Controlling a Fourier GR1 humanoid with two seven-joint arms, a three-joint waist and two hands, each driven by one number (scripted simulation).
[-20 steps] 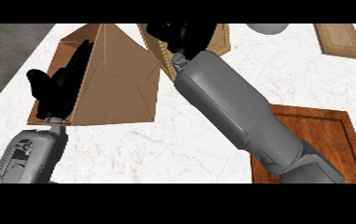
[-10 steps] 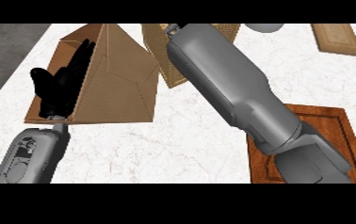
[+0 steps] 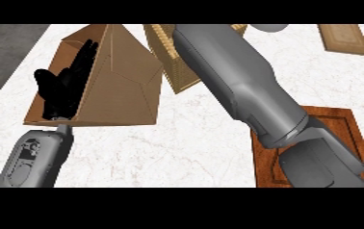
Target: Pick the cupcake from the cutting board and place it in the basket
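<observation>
Since the right hand lies out of view beyond the woven wicker basket (image 3: 171,59), its fingers and the cupcake are unseen; releasing off-centre could miss. Black left hand (image 3: 60,93) rests, fingers apart, basket to their right.

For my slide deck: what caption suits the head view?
Right forearm stretches over the basket, left hand rests open by a cardboard box; cutting board lower right.

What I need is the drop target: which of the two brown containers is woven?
The basket at top centre, partly behind the right forearm; the box behind the left hand has smooth flat panels.
</observation>
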